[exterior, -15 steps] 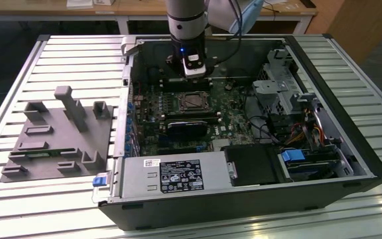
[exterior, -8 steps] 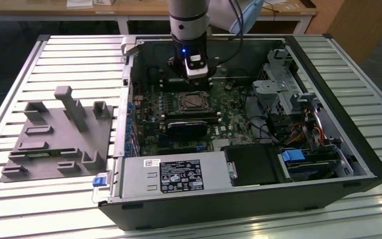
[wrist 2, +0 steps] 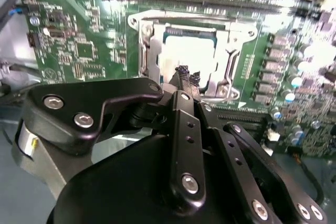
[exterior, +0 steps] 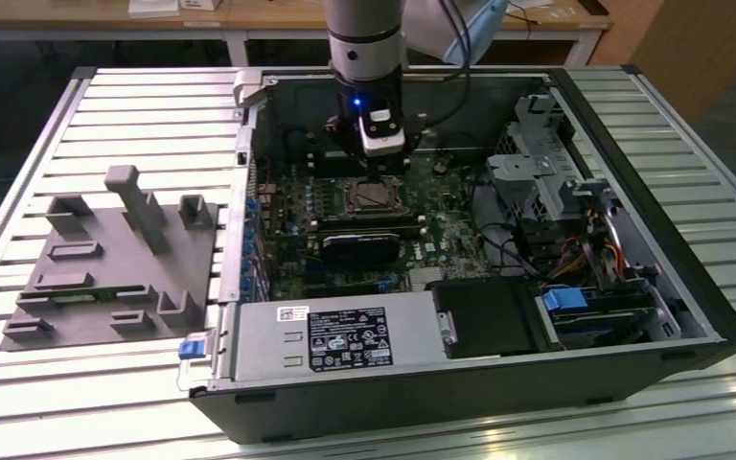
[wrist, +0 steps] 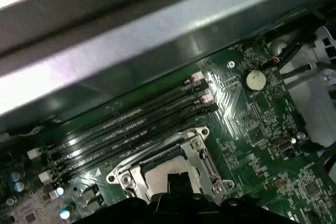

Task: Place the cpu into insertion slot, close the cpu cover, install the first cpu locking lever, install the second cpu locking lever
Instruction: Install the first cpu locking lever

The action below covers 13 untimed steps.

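The cpu (wrist 2: 189,51) lies flat in the insertion slot (wrist 2: 233,64) on the green board, its silver-grey top showing through the window of the cpu cover (wrist 2: 152,51). The cover lies down over it. My gripper (wrist 2: 188,74) hangs just above the socket, its two black fingertips (wrist 2: 182,72) pressed together with nothing visible between them. In the exterior view the gripper (exterior: 382,165) stands over the socket (exterior: 371,196) inside the open computer case. The first wrist view shows the cover frame (wrist: 198,153) and the cpu (wrist: 156,179).
Long black memory slots (wrist: 131,129) run beside the socket. A black block (exterior: 357,247) sits in front of it, with the grey power-supply box (exterior: 330,340) nearer still. Drive cages and cables (exterior: 560,187) fill the exterior view's right. A grey fixture plate (exterior: 112,259) lies outside the case.
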### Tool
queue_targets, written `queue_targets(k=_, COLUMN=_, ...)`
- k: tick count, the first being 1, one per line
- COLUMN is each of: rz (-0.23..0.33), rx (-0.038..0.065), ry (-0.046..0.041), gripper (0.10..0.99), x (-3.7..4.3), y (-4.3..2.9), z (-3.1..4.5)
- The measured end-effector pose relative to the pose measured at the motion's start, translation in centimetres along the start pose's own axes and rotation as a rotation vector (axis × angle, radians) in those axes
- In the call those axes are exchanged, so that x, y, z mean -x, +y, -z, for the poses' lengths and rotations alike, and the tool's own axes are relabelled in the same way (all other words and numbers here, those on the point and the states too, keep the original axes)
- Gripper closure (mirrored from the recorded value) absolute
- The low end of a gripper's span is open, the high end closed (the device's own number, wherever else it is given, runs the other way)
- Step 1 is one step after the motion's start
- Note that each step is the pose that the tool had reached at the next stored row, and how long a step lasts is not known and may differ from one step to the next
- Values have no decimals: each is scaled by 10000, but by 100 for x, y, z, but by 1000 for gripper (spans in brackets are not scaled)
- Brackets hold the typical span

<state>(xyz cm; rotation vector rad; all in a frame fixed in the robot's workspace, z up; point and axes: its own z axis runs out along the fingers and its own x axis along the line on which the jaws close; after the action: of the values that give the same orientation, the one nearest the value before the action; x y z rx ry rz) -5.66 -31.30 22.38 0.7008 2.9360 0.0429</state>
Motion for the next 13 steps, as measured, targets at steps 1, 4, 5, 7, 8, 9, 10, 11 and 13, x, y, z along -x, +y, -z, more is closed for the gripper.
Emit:
queue_targets(k=1, rz=5, rx=-29, ry=-15, gripper=984, x=7, y=-11, z=0)
queue_targets(k=4, rz=20, rx=-106, ry=-54, gripper=984, x=27, y=-44, z=-1)
queue_targets(k=5, rz=26, rx=-128, ry=-66, gripper=984, x=33, y=-54, z=-1)
queue_targets(k=7, rz=44, rx=-150, ry=-76, gripper=984, x=44, y=-71, z=-2)
queue_targets(k=8, rz=55, rx=-153, ry=-78, gripper=984, x=47, y=-75, z=-2)
queue_targets(k=9, rz=68, rx=-159, ry=-82, gripper=984, x=48, y=-76, z=-2)
queue_targets(k=10, rz=89, rx=-175, ry=-91, gripper=984, x=48, y=-76, z=-3)
queue_targets(k=11, rz=120, rx=-200, ry=-102, gripper=984, x=48, y=-76, z=-2)
queue_targets(k=13, rz=216, rx=-242, ry=-124, gripper=984, x=49, y=-77, z=5)
